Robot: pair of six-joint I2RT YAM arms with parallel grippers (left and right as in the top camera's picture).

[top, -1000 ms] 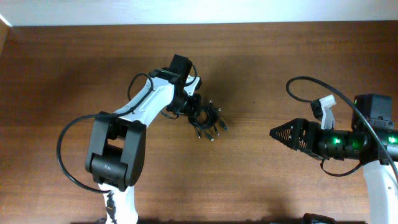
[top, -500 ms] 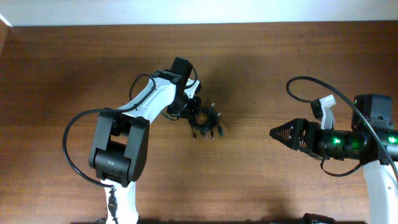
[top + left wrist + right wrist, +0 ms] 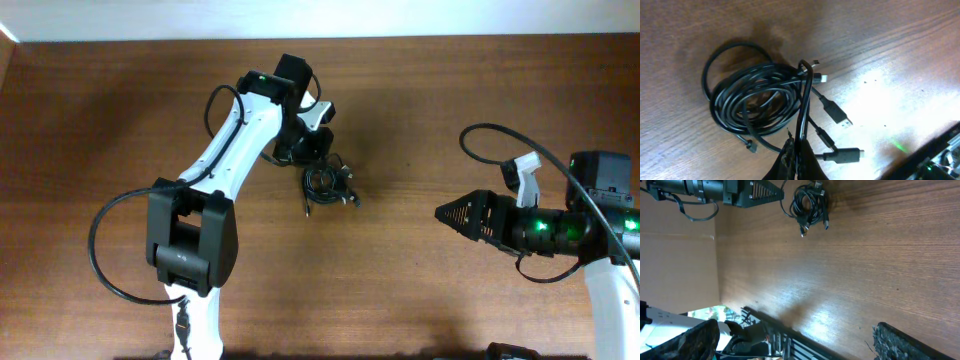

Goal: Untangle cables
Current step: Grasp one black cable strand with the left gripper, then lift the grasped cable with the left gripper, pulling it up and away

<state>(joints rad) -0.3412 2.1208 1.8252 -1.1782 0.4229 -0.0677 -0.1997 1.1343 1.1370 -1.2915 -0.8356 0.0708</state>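
Mid-table, overhead cam: the cables [image 3: 325,186] lie as one loose black coil on the brown table [image 3: 450,100], w/ the left claw [image 3: 312,160] right at the coil's upper-left edge. Your left wrist cam shows that claw [image 3: 797,159] pinched fully shut on a single strand [image 3: 803,107], which runs up from the tips and across the coil to a kink near its top. The rest of the bundle rests on the wood just beyond the tips. The right claw [image 3: 440,213] hangs well apart on the right side, jaws spread wide w/ nothing in them, tips aimed toward the bundle. Handling, as a judgement: thin, light, limp cords, prob. slick-jacketed, so a pull on one strand is likely to drag the whole coil along unless sth pins the rest. A USB plug [image 3: 837,114] & a second plug [image 3: 847,156] stick out at the coil's lower right in the wrist view. They look stiffer and easier to take hold of than mid-cord, but they're also the parts likely to snag in loops. You'd do best gripping just behind a plug or on the outer loop [image 3: 710,65], not the dense middle.
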